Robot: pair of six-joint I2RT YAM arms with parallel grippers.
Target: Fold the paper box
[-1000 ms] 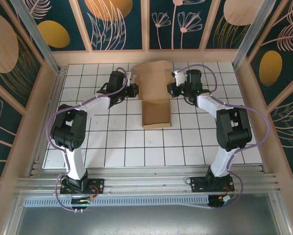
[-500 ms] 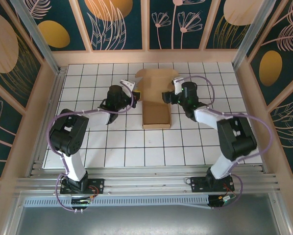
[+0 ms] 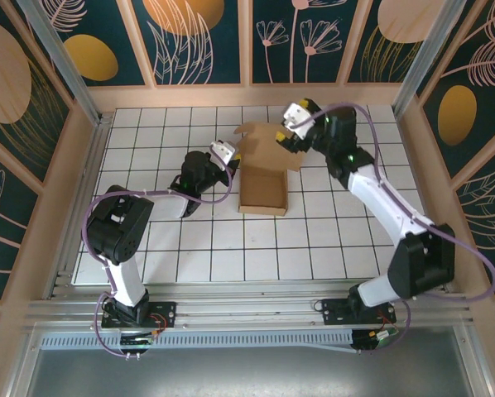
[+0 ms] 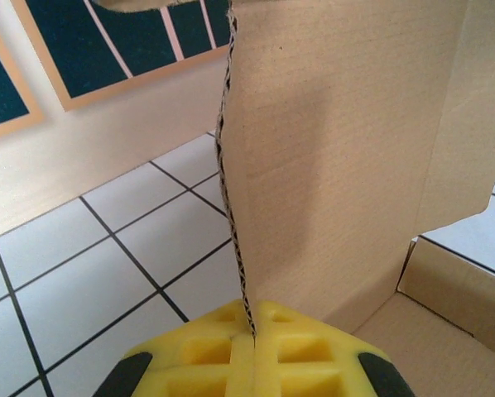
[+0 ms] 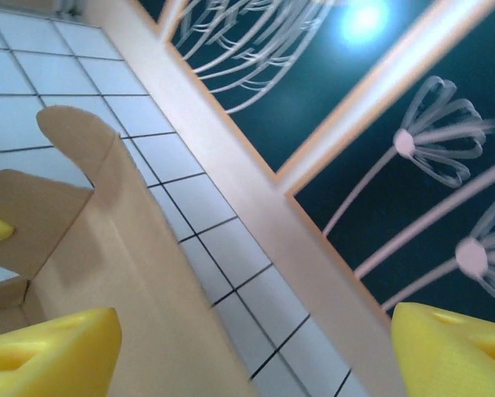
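Paper box (image 3: pixel 261 188) sits on the white tiled tabletop (image 3: pixel 314 240), midway across and toward the far wall, its tray open upward and its back flaps standing. Left gripper (image 3: pixel 228 157) is at the box's left side, yellow fingers (image 4: pixel 189 351) pinching the thin edge of an upright flap. Right gripper (image 3: pixel 290 126) hangs by the far right flap, its fingers (image 5: pixel 49 347) spread wide, clamping nothing

in the left wrist view the paper box (image 4: pixel 347 149) runs off the top and right edges, and the bottom edge cuts off the left gripper (image 4: pixel 253 351).
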